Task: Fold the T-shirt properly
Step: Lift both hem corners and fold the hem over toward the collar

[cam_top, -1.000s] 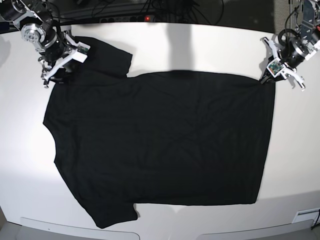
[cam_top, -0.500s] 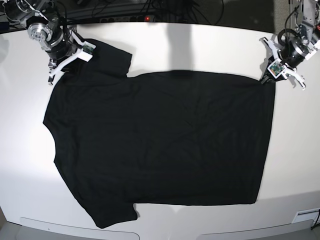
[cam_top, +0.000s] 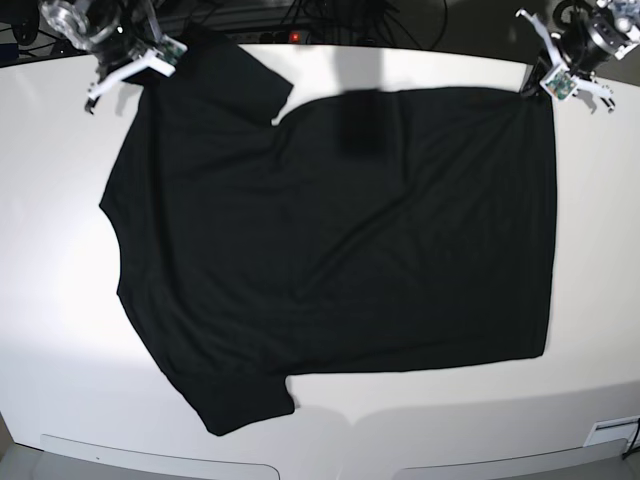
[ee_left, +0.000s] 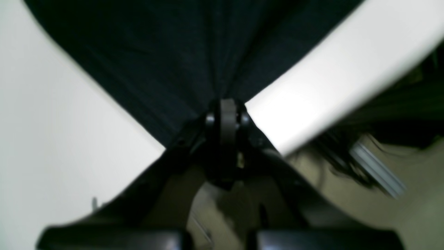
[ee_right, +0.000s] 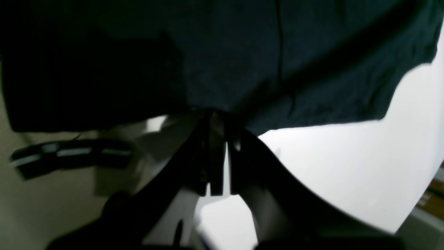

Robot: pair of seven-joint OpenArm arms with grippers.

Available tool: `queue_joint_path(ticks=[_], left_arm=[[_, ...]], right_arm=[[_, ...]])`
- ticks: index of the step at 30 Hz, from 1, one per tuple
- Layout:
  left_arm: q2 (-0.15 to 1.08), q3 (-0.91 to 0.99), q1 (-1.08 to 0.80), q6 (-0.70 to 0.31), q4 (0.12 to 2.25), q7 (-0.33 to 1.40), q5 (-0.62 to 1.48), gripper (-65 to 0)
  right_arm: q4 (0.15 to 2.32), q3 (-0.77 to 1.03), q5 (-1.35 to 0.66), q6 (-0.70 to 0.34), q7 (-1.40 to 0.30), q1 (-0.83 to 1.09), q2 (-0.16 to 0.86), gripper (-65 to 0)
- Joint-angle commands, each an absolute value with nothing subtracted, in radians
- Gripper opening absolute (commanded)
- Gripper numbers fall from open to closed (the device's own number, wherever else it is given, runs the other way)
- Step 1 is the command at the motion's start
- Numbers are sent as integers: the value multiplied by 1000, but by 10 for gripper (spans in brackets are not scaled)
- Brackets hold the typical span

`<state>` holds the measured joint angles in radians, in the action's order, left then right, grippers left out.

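1 T-shirt [cam_top: 400, 230], black, plain face up, on the white bench [cam_top: 60, 300], its far edge drawn towards the bench's far side. 2 grippers, left [cam_top: 535, 92] and right [cam_top: 150, 80], each clamped on the cloth, 1 near either far corner. Handling, as judged: draw both arms at 1 even pace, tension light and matched, so that the diagonal creases flatten and neither pinch slips before the fold.
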<state>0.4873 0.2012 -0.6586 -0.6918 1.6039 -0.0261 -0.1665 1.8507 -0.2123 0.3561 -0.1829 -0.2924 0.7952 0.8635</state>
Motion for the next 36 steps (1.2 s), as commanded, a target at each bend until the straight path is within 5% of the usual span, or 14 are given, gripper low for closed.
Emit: queue_joint_path(ticks=[1, 13, 36], left_arm=[[505, 231, -683, -698, 1639, -30, -157, -650], [505, 340, -734, -698, 1743, -38, -144, -650], [347, 307, -306, -673, 1693, 164, -211, -650]], right_arm=[[1879, -178, 356, -171, -281, 835, 881, -650], [2044, 23, 358, -102, -273, 1058, 873, -650], [1776, 25, 46, -279, -136, 508, 817, -650]])
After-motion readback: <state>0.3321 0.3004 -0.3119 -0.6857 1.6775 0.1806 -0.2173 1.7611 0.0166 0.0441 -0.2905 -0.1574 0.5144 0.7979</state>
